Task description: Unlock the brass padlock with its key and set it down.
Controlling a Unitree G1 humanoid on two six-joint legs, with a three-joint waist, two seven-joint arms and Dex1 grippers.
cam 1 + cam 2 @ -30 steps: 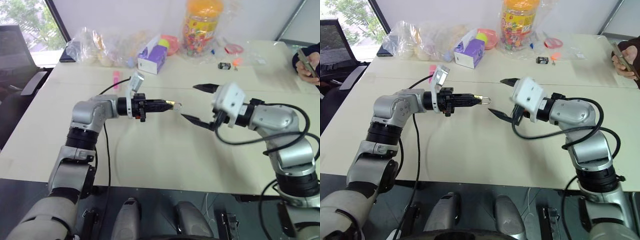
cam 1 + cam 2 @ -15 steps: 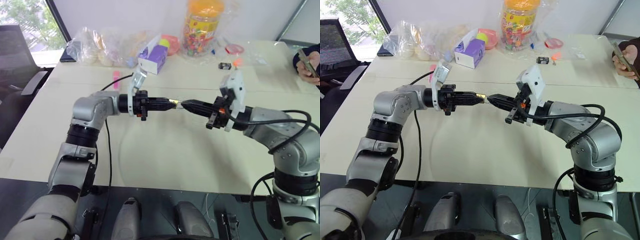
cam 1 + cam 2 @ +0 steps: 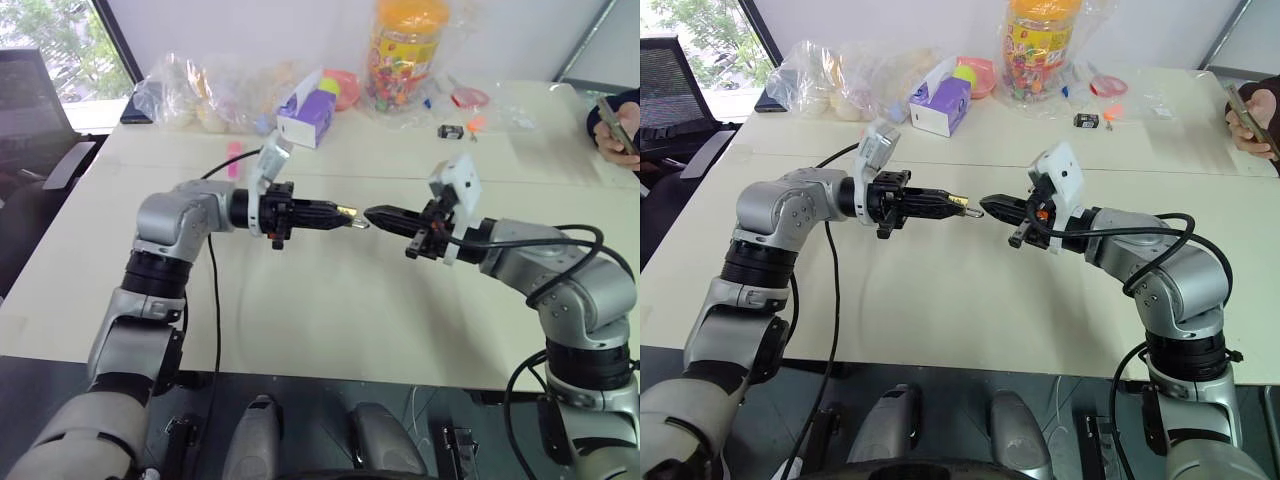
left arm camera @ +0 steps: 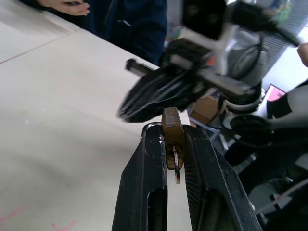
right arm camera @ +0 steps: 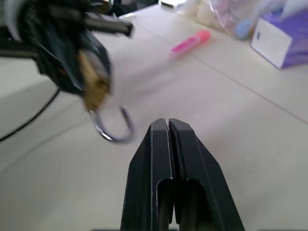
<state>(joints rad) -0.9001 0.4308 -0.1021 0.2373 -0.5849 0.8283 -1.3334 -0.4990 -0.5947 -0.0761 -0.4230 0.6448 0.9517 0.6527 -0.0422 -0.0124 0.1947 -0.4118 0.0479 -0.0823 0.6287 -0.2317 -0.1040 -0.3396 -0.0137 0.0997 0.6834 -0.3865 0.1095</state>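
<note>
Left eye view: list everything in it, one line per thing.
Brass padlock: one, gold with silvery shackle, held above the table.
Table: one, cream, under both arms.
Tissue box: one, purple and white, far side.
Candy jar: one, orange lid, far edge.
Plastic bags: clear, far left.
Marker: one, pink, behind the left arm.
Person's hand: one, holding a phone, far right edge.
Left gripper: black, shut on the padlock.
Right gripper: black, shut, tip facing the padlock.
</note>
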